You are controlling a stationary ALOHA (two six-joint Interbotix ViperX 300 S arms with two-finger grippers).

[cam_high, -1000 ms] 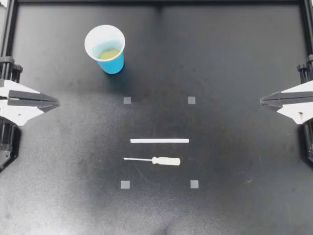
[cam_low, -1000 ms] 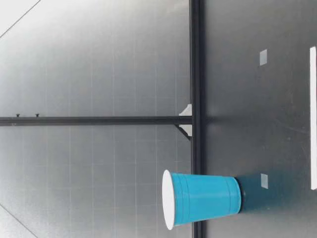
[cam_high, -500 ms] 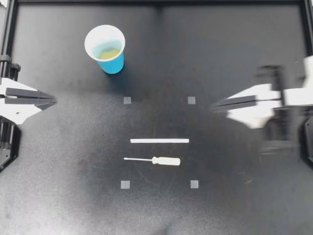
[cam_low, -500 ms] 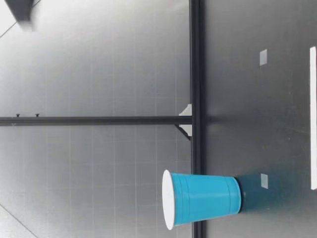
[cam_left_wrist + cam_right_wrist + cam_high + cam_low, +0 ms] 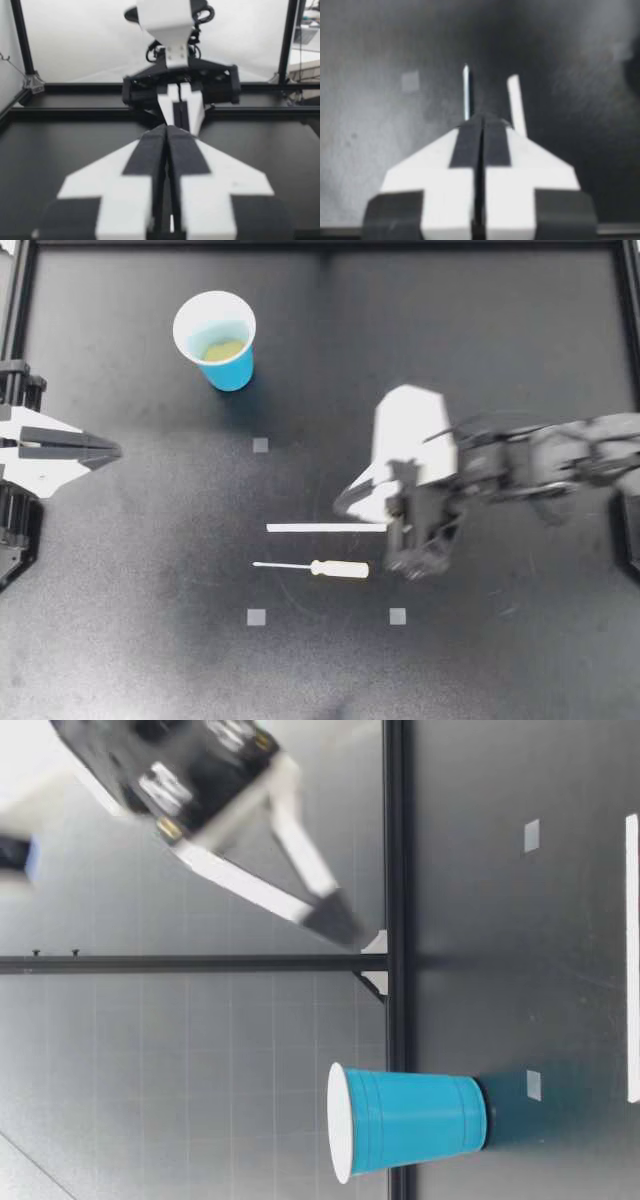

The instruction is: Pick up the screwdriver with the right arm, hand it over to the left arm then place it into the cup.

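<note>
**Top view:** The screwdriver (image 5: 312,567) lies flat on the black table (image 5: 520,660). Its long axis runs across the table from side to side. The pale handle is toward my right arm and the thin shaft tip points toward my left arm. Just beyond it, parallel and not touching, lies a white strip (image 5: 326,528). The blue cup (image 5: 215,340) stands well apart from both, on my left arm's side near the far edge. My right gripper (image 5: 343,507) is blurred and hangs over the strip's handle-side end, close to the screwdriver's handle. My left gripper (image 5: 112,450) sits at the table's edge with its fingers pressed together.

**Low view:** The cup (image 5: 410,1123) stands upright with its rim at the top. A blurred gripper (image 5: 338,920) hangs above the table, its two fingers converging to a point. The strip (image 5: 632,958) lies nearer the camera than the cup.

**Left wrist view:** The left gripper (image 5: 167,131) is closed flat, pad against pad, with nothing between. My right arm's gripper (image 5: 181,107) faces it from ahead.

**Right wrist view:** The right gripper (image 5: 480,120) is pressed together and holds nothing. The screwdriver's shaft (image 5: 466,92) runs straight ahead of it, with the tip pointing away. The handle end is hidden under the fingers. The strip (image 5: 515,102) lies beside the shaft.
</note>
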